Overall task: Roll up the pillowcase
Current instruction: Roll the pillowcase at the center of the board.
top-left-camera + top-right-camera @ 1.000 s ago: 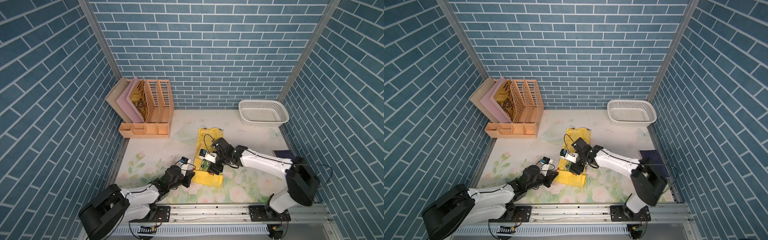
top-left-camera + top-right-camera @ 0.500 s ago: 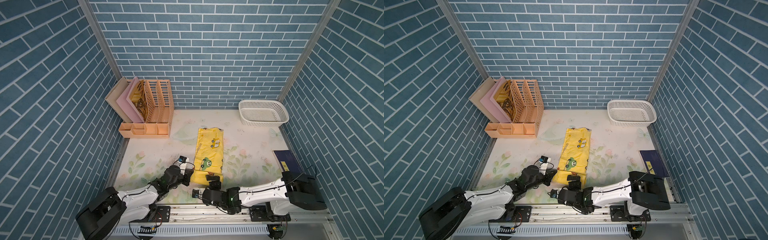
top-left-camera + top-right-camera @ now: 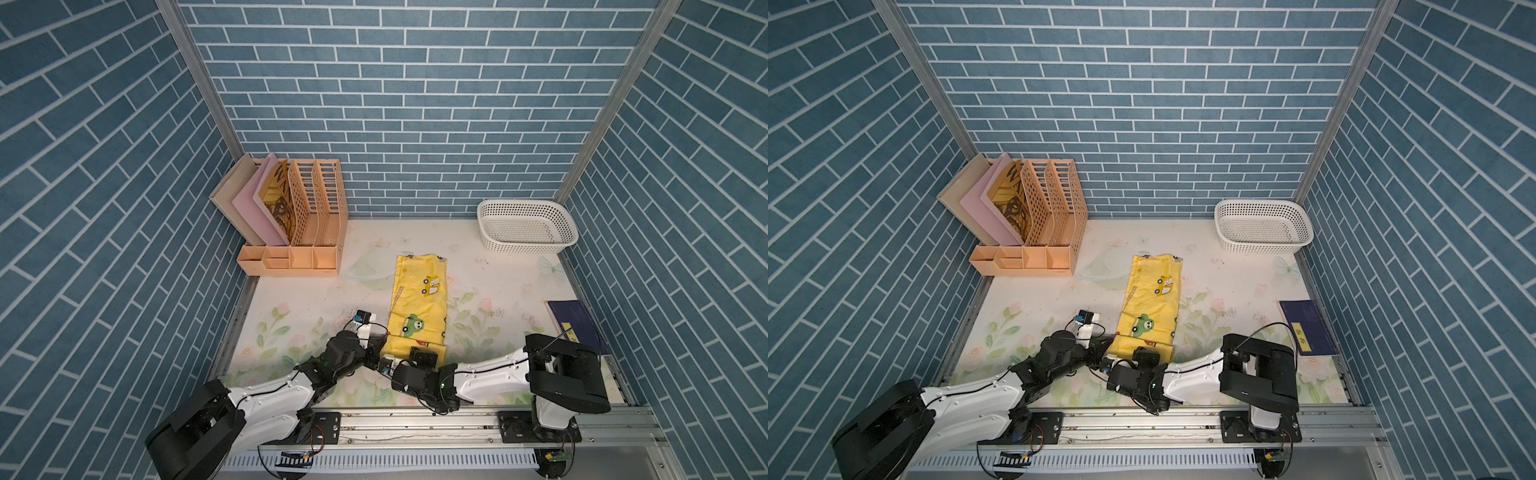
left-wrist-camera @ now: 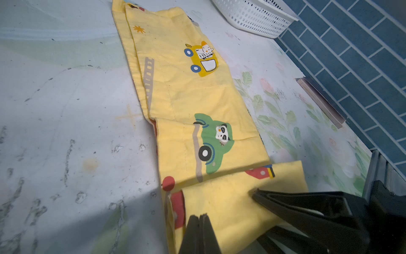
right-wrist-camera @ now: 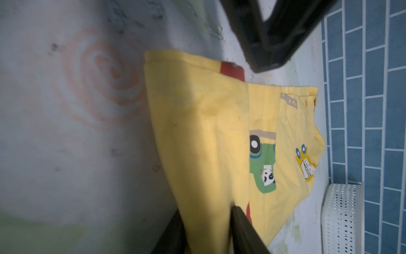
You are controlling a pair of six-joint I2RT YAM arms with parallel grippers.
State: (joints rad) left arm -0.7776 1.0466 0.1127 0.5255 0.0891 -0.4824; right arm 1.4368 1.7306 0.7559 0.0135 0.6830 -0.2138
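1. left gripper (image 4: 199, 216): fingers pressed together, tips at the near left corner of the pillowcase (image 3: 419, 303). I can't tell if any cloth is pinched between them.
2. right gripper (image 5: 206, 209): fingers on either side of the near fold, cloth filling the gap. I read that as a grip on the fold.
3. pillowcase lies mid-table on the flowered mat (image 3: 299, 299), a long narrow strip running away from the arms. Only the near end is turned over, so I'd say the roll is barely begun.
4. Risk: if only the right side is truly held, the fold turns skewed and the roll cones.
5. Risk: thin cloth slips out of the right fingers, or the whole strip drags along the mat instead of rolling.
6. Layers along the left long edge sit offset and could telescope.
7. Far end: basket (image 3: 524, 203) and file rack (image 3: 320, 216) are well apart from the cloth. I expect no clash.
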